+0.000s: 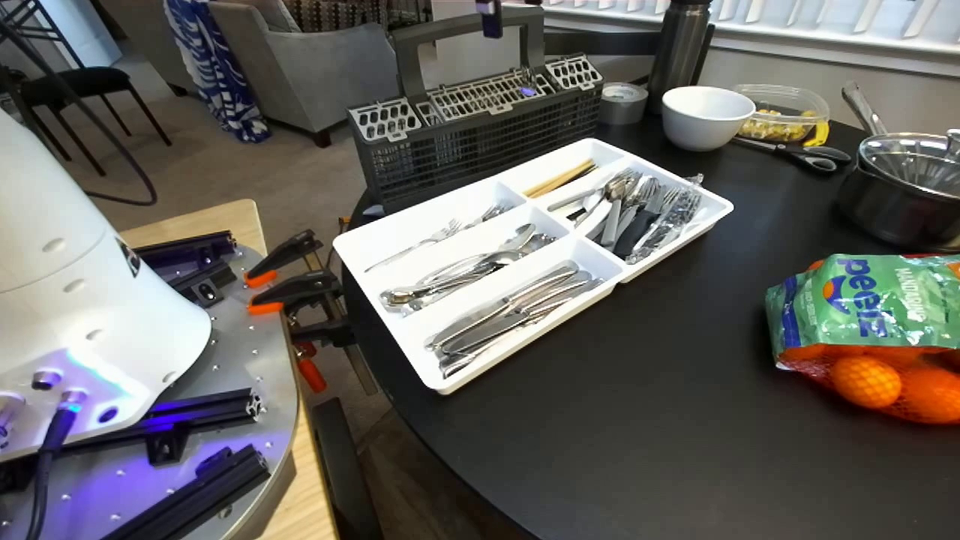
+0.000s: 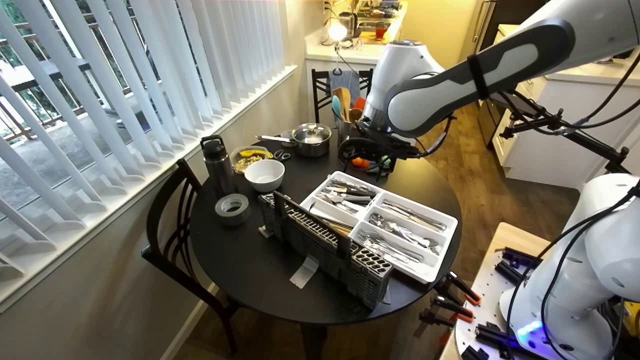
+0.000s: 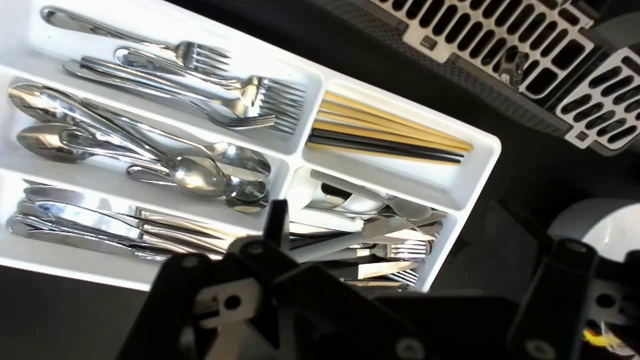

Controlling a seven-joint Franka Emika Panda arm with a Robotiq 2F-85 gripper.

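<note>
Over the round black table [image 1: 675, 450]: a jointed white-and-gray robot arm [image 2: 450, 97] is spanning overhead.
White five-compartment plastic tray [image 1: 442, 206]: it is lying flat on the table.
Dark gray plastic basket with slotted lid and tall handle [image 1: 480, 139]: it is standing upright just beside the tray.
Black two-fingered gripper [image 3: 392, 220]: it is hovering apart from the tray, its jaws standing released and spread wide.
Mixed utensils with white, gray and black handles [image 3: 330, 220]: they are lying heaped in an end compartment, showing between the jaws in the wrist view.
Thin yellow and black sticks [image 3: 390, 126]: they are lying bunched in the neighbouring compartment.
Long silver metal knives [image 3: 185, 232]: they are lying in an outer compartment at the opposite end.
Silver metal forks [image 3: 257, 95]: they are lying in the outer compartment on the basket side.
Silver metal spoons [image 3: 200, 175]: they are lying piled between the knives and forks.
</note>
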